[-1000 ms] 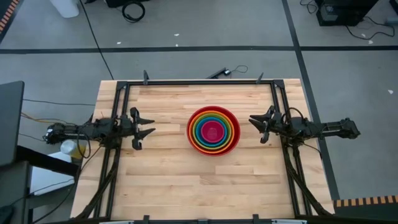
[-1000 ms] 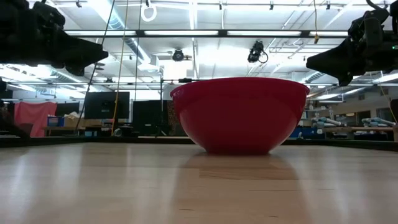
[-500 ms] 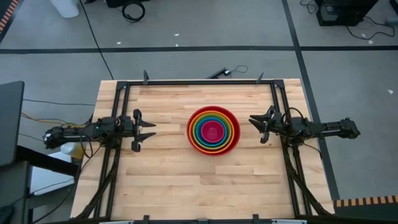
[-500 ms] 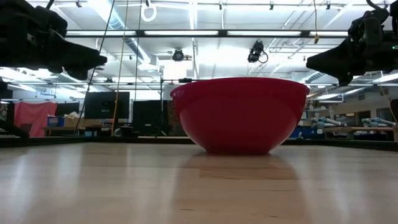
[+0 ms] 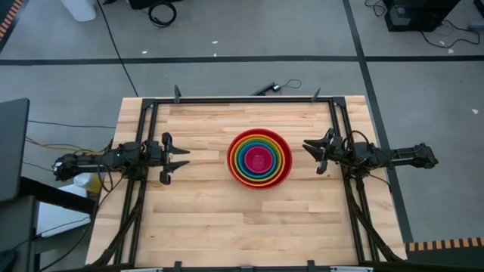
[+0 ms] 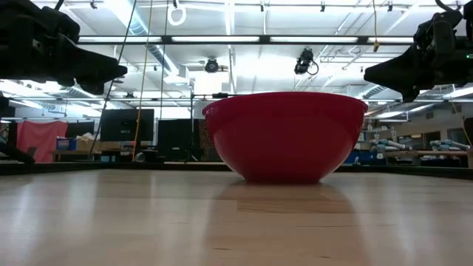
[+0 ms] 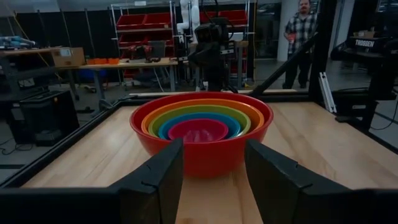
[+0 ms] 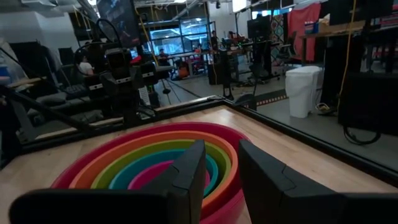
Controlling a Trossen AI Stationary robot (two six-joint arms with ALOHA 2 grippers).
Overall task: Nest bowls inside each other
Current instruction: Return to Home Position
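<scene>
Several coloured bowls sit nested in one stack [image 5: 259, 159] at the table's middle: red outermost [image 6: 284, 137], then orange, yellow-green and blue, with pink innermost [image 7: 198, 129]. The red bowl stands on its base on the wooden table [image 5: 212, 219]. My left gripper [image 5: 187, 156] hovers level at the table's left side, open, pointing at the stack [image 7: 200, 124] from well short of it. My right gripper [image 5: 310, 155] hovers level at the right side, open with a narrower gap, also pointing at the stack [image 8: 155, 162]. Neither has anything between its fingers.
A black metal frame [image 5: 242, 99] runs along the table's far edge and down both sides under the arms. Bare wood lies between the stack and the near edge. A person [image 7: 303, 25] stands in the room beyond the table.
My left gripper has swung a little where it hovers, coming to face the bowls more squarely, and has stayed open. The bowls and my right gripper have kept still.
</scene>
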